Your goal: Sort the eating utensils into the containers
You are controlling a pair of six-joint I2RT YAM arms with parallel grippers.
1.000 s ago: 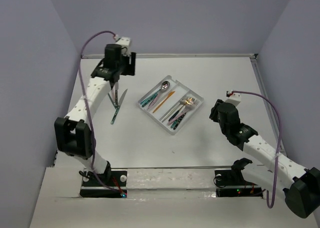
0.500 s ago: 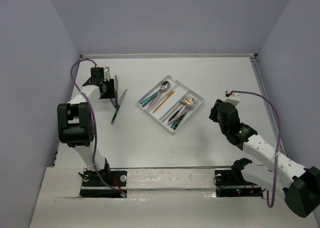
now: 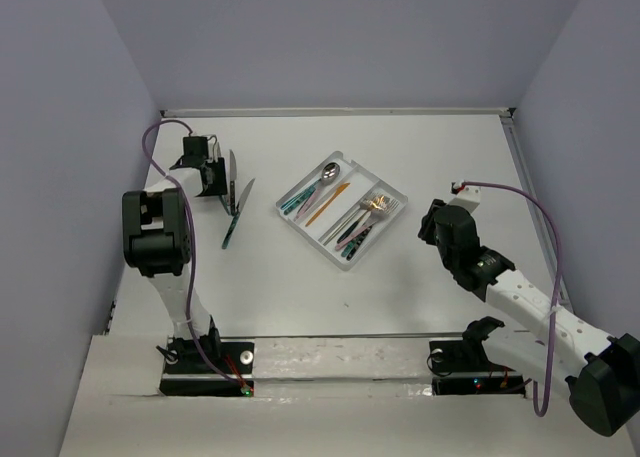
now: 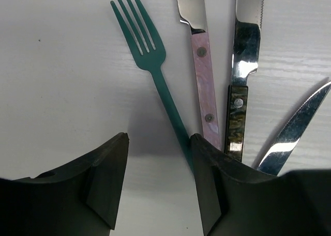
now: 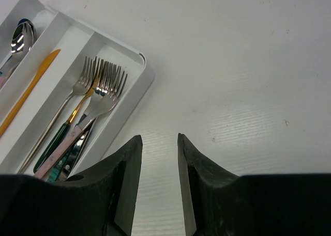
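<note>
Several loose utensils (image 3: 233, 195) lie on the table at the far left. The left wrist view shows a teal fork (image 4: 150, 55), a pink-handled knife (image 4: 202, 71), a dark-handled knife (image 4: 242, 81) and another knife blade (image 4: 297, 125). My left gripper (image 4: 159, 143) is open low over them, and the fork's handle runs along its right finger; it also shows in the top view (image 3: 212, 172). The white tray (image 3: 400, 195) holds spoons, an orange utensil (image 5: 28, 89) and forks (image 5: 103, 89). My right gripper (image 5: 159, 138) is open and empty to the right of the tray (image 5: 139, 76).
The table's left edge and the left wall are close beside my left arm. The back wall runs along the far edge. A purple cable loops over each arm.
My left arm has folded down and to the left, bringing its gripper low beside the loose utensils. In the last half second it barely moved. The right arm has not moved.
</note>
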